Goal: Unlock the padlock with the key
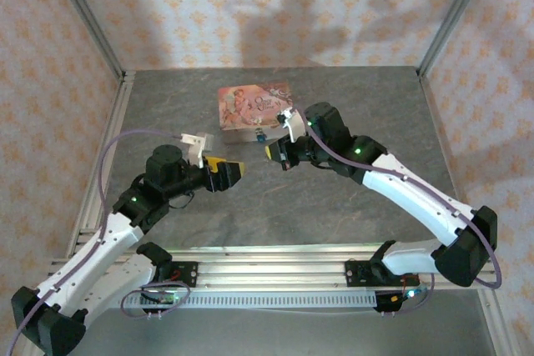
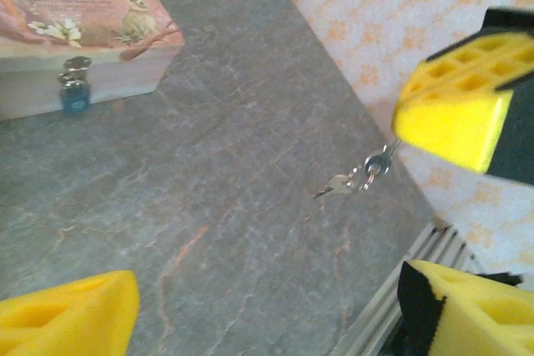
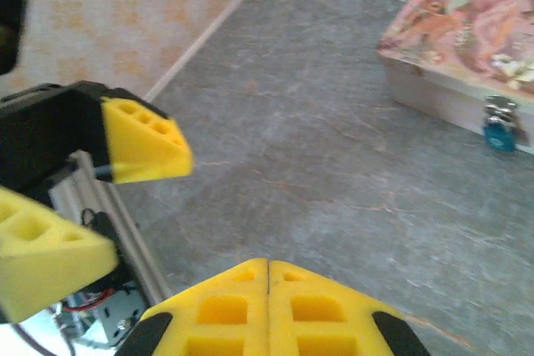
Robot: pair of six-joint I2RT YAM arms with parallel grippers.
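Grey veined desk [image 1: 359, 106] between walls of patterned paper. Pink floral box [image 1: 253, 104] at far centre. The padlock [image 2: 75, 99] hanging upright from the clasp on the near face of the box, shackle up, long axis vertical; keyhole not discernible.

Right gripper [image 3: 267, 266] pressed together, the key [image 2: 338, 183] dangling by a small ring from its tip, above the desk and well short of the box. Long axis of the key close to level in the left wrist view, blade tip pointing away from the right gripper.

Left gripper [image 1: 232, 171] spread apart, holding nothing.

Step in hand, by judgement: key secured, approach to the padlock pending. Next: steady the loose key, align blade with keyhole, insert.
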